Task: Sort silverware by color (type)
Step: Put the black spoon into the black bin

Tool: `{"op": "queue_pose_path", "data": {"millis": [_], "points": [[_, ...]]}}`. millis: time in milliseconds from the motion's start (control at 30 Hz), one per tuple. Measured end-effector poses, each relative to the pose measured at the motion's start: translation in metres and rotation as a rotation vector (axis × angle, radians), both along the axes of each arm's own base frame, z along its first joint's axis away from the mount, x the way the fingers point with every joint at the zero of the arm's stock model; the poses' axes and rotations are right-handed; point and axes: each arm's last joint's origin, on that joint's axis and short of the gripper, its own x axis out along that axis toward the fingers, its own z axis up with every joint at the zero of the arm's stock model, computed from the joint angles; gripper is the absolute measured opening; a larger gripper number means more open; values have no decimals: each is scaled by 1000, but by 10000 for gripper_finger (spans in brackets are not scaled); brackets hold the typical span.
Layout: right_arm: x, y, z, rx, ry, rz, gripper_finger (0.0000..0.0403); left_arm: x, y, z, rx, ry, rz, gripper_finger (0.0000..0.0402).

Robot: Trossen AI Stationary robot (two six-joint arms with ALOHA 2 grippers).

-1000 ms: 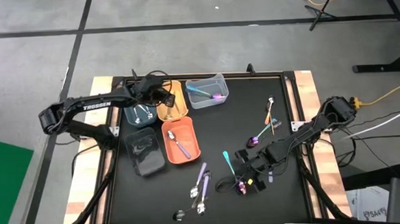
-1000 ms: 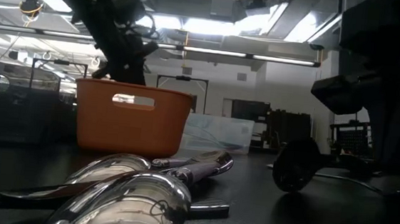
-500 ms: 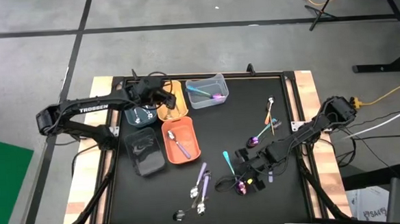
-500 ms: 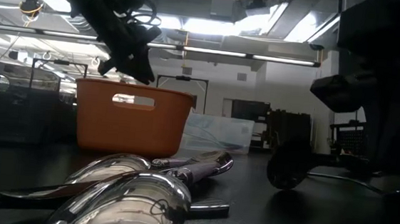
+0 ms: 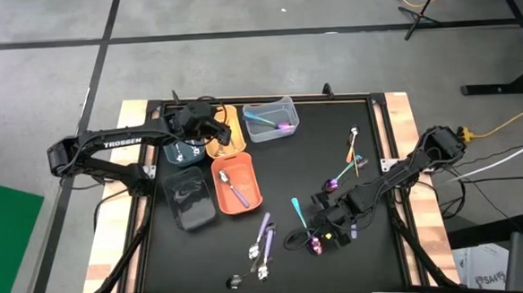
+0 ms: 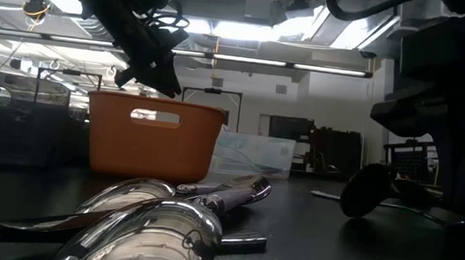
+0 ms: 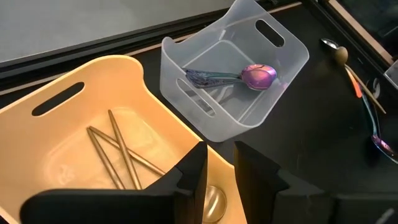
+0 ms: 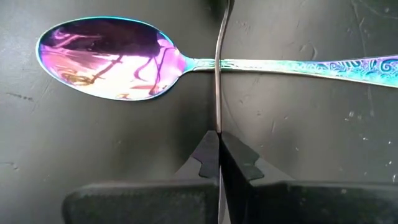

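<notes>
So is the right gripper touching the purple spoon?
No. In the right wrist view the shut right gripper stops short of the purple spoon.

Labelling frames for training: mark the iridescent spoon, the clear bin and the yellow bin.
Iridescent spoon [image 8: 102,57]: right wrist view, on its bowl.
Clear bin [image 7: 292,59]: left wrist view, on its wall.
Yellow bin [image 7: 130,74]: left wrist view, on its rim.

You've got four bins [image 5: 237,184] clustered at the table's [image 5: 383,248] back-left, a fifth bin [image 5: 270,120] just right of them. Loose spoons [image 5: 261,239] lie near the front middle, more silverware [image 5: 352,160] over on the right.
</notes>
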Motion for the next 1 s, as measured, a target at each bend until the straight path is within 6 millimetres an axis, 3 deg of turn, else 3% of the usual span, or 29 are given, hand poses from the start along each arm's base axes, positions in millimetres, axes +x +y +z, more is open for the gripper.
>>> {"op": "queue_pose_path", "data": {"millis": [1000], "points": [[-4,-2,-2,-27,39,-1,0,0,0,0,0,0,0,73]]}}
